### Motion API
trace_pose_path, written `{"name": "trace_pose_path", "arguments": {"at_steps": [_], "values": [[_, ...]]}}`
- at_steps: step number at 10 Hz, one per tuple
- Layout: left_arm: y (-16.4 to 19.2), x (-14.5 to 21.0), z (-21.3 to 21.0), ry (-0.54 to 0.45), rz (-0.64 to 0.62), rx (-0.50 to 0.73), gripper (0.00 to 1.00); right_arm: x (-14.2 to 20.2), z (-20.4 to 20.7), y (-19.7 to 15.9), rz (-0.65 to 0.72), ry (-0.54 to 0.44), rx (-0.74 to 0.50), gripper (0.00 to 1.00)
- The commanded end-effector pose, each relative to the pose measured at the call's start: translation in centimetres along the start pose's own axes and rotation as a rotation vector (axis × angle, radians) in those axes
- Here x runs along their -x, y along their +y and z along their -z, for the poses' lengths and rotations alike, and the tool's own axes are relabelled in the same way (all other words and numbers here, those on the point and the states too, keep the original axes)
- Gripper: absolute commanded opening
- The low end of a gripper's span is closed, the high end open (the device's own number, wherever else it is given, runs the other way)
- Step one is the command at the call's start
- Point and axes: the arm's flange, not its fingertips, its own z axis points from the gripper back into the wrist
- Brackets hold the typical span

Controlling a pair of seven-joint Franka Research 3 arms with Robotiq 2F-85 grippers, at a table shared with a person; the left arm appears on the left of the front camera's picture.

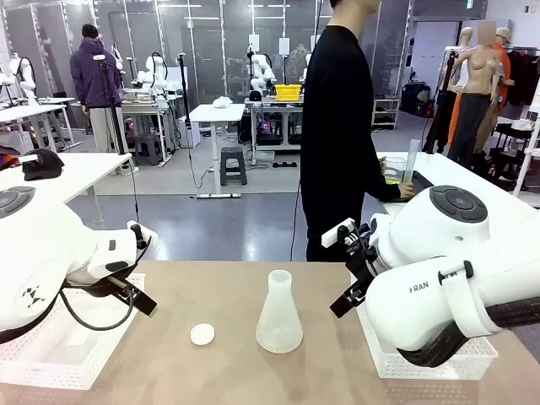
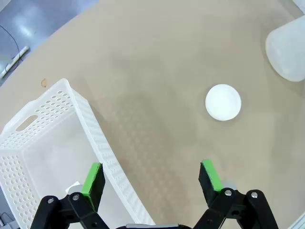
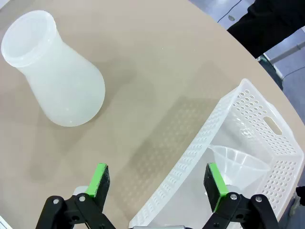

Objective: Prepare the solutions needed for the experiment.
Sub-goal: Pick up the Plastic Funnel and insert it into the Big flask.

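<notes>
Flask [image 1: 279,316] standing open, centre frame, probably awaiting filling | cap [image 1: 202,334] lying near it | left gripper [image 2: 152,179], right gripper [image 3: 157,181] hanging apart-jawed, empty | solutions [image 1: 393,175] sitting upper right beside person's hand [image 1: 407,191].

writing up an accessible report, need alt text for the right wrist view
A frosted white conical flask stands uncapped on a tan table, at upper left. At lower right, a white perforated basket holds a clear funnel. The right gripper hangs above with its jaws open, the basket's rim passing between them in this view.
</notes>
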Motion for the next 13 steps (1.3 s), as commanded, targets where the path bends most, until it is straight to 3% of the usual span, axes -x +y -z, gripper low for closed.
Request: {"name": "trace_pose_path", "arguments": {"at_steps": [1, 13], "values": [[-0.02, -0.01, 0.00, 0.000, 0.000, 0.000, 1.00, 0.00, 0.00, 0.00, 0.000, 0.000, 0.000, 1.00], [-0.02, -0.01, 0.00, 0.000, 0.000, 0.000, 1.00, 0.00, 0.00, 0.00, 0.000, 0.000, 0.000, 1.00]]}}
